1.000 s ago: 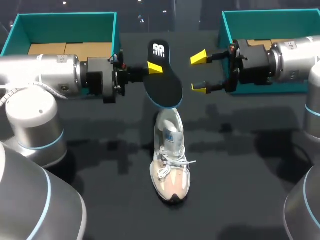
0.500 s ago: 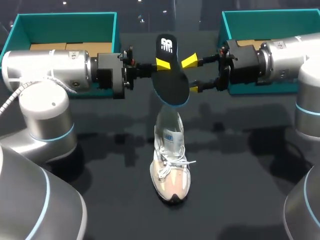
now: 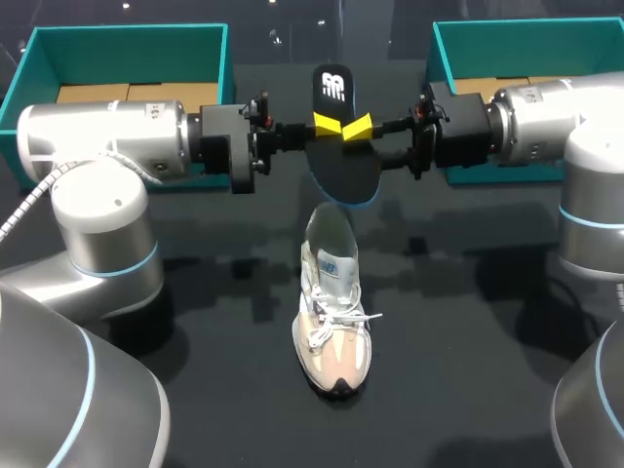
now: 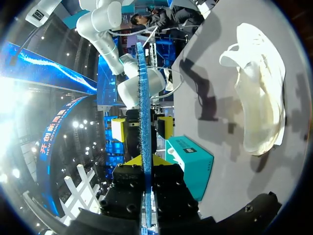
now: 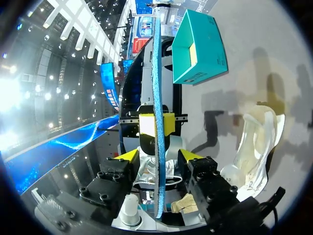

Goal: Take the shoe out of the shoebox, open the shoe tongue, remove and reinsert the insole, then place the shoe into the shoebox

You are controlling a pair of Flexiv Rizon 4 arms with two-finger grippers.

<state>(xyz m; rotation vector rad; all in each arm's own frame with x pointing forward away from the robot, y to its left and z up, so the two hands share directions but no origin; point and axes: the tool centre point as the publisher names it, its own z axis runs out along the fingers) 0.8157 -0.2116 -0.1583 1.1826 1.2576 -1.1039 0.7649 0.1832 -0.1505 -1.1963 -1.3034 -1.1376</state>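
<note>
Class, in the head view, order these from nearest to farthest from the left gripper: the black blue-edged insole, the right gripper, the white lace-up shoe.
1. Black blue-edged insole: clamped between the left gripper's own fingers.
2. Right gripper: just across the insole, its open fingers astride it.
3. White lace-up shoe: down on the dark table, apart from both arms.

One tabletop (image 3: 195, 390) carries one white shoe (image 3: 331, 317), one black insole (image 3: 346, 166) and two teal shoeboxes, the left shoebox (image 3: 127, 54) and the right shoebox (image 3: 526, 49), alongside two arms, the left arm (image 3: 97, 141) and the right arm (image 3: 546, 122), bearing two grippers, the left gripper (image 3: 324, 127) and the right gripper (image 3: 362, 128).
</note>
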